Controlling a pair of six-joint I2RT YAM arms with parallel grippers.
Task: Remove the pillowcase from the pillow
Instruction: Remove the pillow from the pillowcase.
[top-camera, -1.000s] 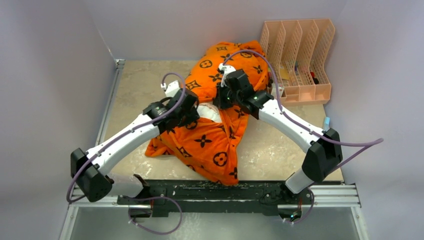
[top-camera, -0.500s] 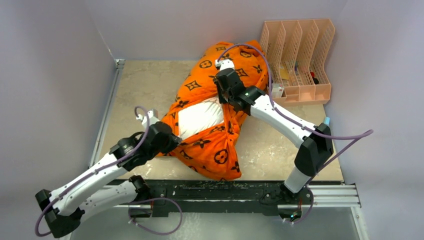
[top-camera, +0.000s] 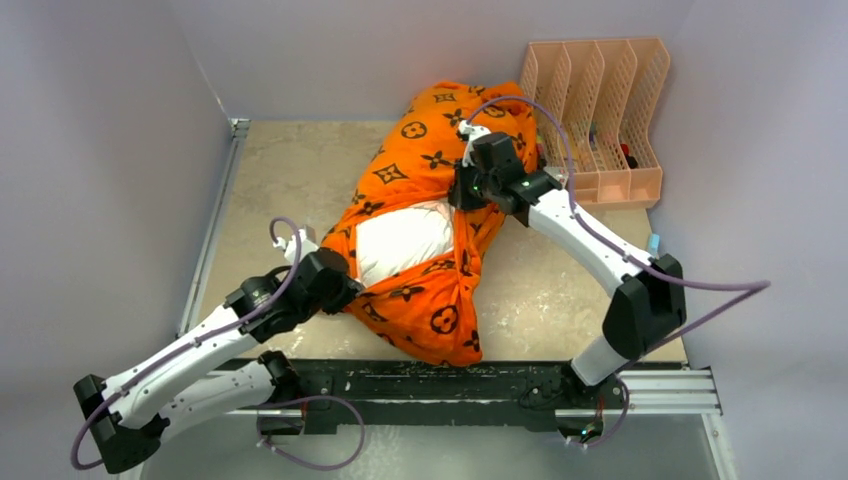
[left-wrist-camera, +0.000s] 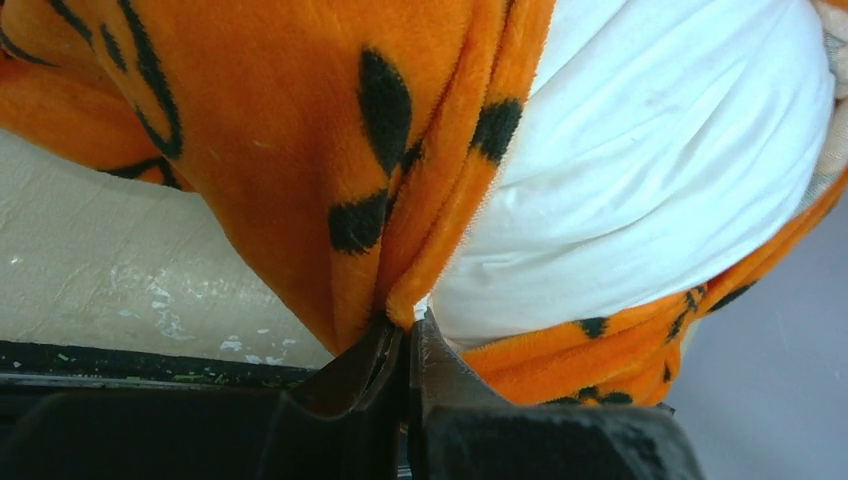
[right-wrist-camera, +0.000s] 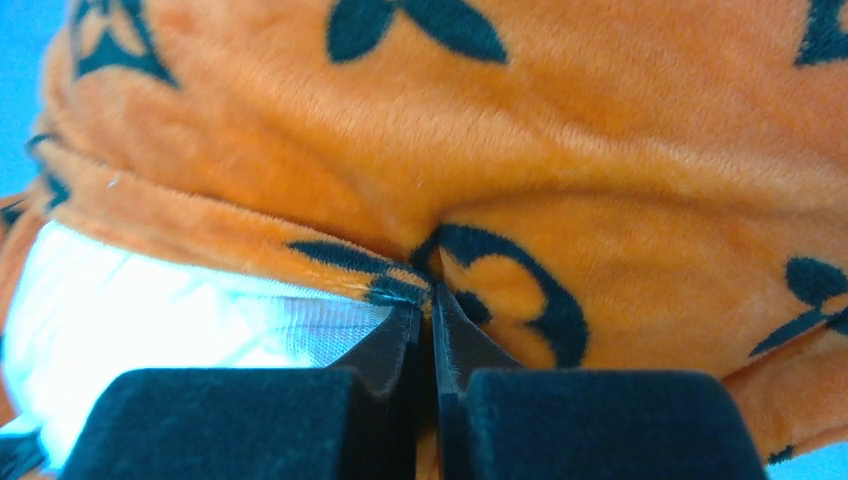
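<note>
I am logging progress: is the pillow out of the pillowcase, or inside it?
Mostly inside. Only a white patch of the pillow shows through the opening in the orange pillowcase, which covers the rest.

No legible text or labels anywhere.

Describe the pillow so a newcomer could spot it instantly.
On the beige table, an orange bundle with black motifs, the pillowcase, lies diagonally in the middle. The pillow is the plain white bulge showing through its opening. Unlike the plush cover around it, it is smooth and unpatterned.
</note>
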